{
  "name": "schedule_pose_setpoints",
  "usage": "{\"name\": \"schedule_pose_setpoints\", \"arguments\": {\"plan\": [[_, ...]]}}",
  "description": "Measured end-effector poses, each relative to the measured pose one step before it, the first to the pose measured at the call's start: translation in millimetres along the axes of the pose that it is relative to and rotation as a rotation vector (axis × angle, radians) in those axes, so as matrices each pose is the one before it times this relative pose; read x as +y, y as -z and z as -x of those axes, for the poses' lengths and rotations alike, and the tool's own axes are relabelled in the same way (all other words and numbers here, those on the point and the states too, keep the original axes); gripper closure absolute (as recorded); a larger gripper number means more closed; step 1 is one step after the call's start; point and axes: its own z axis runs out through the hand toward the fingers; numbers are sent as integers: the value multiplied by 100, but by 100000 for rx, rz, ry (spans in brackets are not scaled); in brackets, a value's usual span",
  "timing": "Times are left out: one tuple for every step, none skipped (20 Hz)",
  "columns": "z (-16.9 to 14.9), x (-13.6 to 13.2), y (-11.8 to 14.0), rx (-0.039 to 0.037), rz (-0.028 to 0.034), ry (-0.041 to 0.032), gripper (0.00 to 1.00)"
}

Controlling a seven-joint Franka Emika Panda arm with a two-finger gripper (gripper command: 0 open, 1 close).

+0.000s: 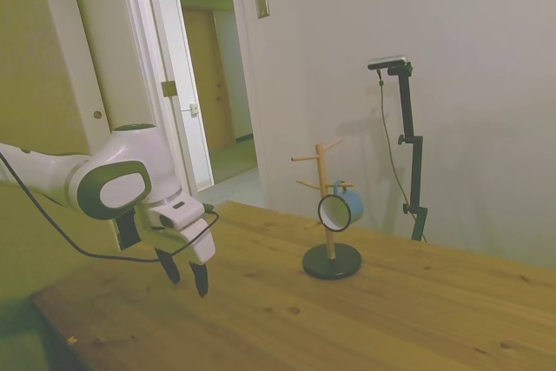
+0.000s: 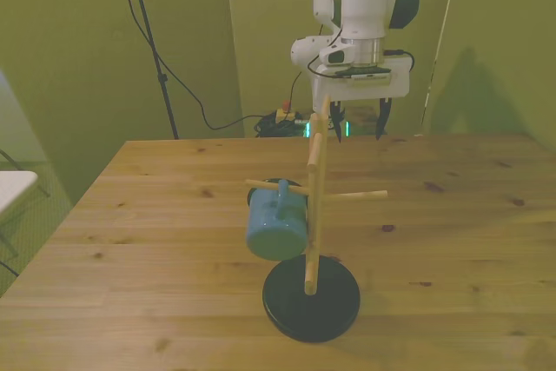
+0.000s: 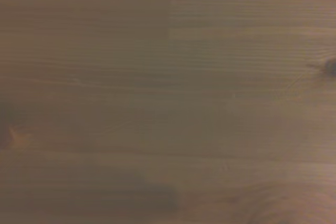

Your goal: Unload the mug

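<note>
Front view, mug [image 2: 276, 230] hung sideways on peg, mouth facing away, pincer [image 2: 357, 121] open, well apart.

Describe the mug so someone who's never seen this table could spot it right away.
On the wooden table stands a wooden mug tree on a round black base. The mug hangs by its handle from a middle peg, on the front view's left. It is the only blue thing there.

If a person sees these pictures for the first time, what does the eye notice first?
First, the teal mug hanging by its handle on a peg of the wooden mug tree, which stands on a dark round base near the middle of the table. Then the white arm's gripper, open and empty, hovering low above the table, well apart from the tree.
</note>
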Motion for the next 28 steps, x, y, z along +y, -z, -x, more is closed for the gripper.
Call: {"name": "schedule_pose_setpoints", "arguments": {"plan": [[-5, 3, -74, -119, 131, 9, 0], [36, 84, -241, -54, 564, 257, 0], [-180, -78, 143, 1419, -709, 107, 0], [-518, -143, 493, 2417, -2046, -919, 0], [-736, -66, 646, 2268, -1829, -1458, 0], [-970, -5, 717, 2125, -1493, -1595, 0], [-1220, 25, 727, 2492, -1177, -1817, 0], [-1265, -63, 571, 2082, -760, -1591, 0], [-1469, -121, 501, 1864, -1155, -1930, 0], [-1536, -206, 458, 2209, -1348, -2121, 0], [-1608, -180, 321, 2160, -1091, -2309, 0], [-1482, -113, 177, 1641, -683, -2220, 0], [-1509, -119, 142, 2265, -554, -2153, 0], [-1326, -129, 46, 1648, -348, -1835, 0], [-1339, -56, -1, 1750, -564, -1660, 0], [-1266, -25, 22, 1496, -793, -1491, 0], [-1169, -37, 26, 1419, -686, -1262, 0], [-1218, 17, 51, 1823, -796, -1306, 0], [-930, -23, -65, 778, -104, -1046, 0], [-1199, -464, -1084, -165, 950, -1420, 0], [-23, -80, 24, -10, -55, 33, 0], [-41, -26, -68, -61, 69, -21, 0], [-143, 61, -114, 184, -48, -236, 0], [-245, 106, -141, 462, -239, -415, 0], [-502, 164, -132, 1193, -798, -767, 0], [-596, 147, -118, 1528, -1055, -860, 0], [-694, 83, -178, 1833, -1448, -998, 0], [-724, 93, -288, 1803, -1442, -1203, 0]]}}
